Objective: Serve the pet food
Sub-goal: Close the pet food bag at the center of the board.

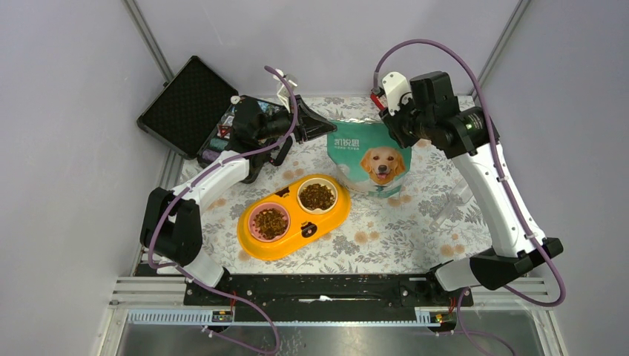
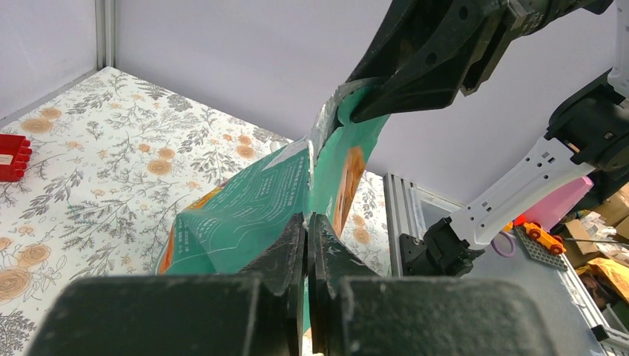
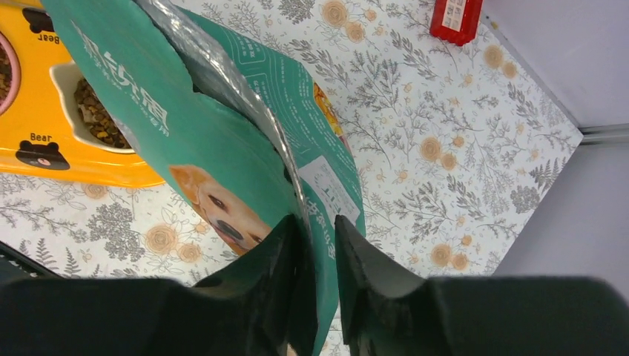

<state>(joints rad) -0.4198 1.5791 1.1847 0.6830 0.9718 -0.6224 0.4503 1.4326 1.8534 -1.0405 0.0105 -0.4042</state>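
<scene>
**Item:** pet food [image 1: 317,196]. Dark kibble, lying in both bowls of the orange feeder [image 1: 331,220].

**Pouch** [image 1: 369,159]: teal, dog-printed, upright on the desk [image 1: 423,222] just behind the feeder, mouth open.

**Left hand** [image 2: 308,222]: clamped flat on one top corner of the pouch.

**Right hand** [image 3: 317,226]: fingers parted a little. The other top corner lies between them and appears not to be pinched.

**Step, as judged:** pressing the pouch's top edge shut, pinch by pinch. This is best done by closing the right hand squarely on the edge. The left pinch should steady the pouch until the edge is shut. A sideways drag could tip it onto the feeder.

**Room:** bare desk to the right of the feeder. A black case [image 1: 189,104] lies behind and left of the feeder, and walls stand close behind.
</scene>
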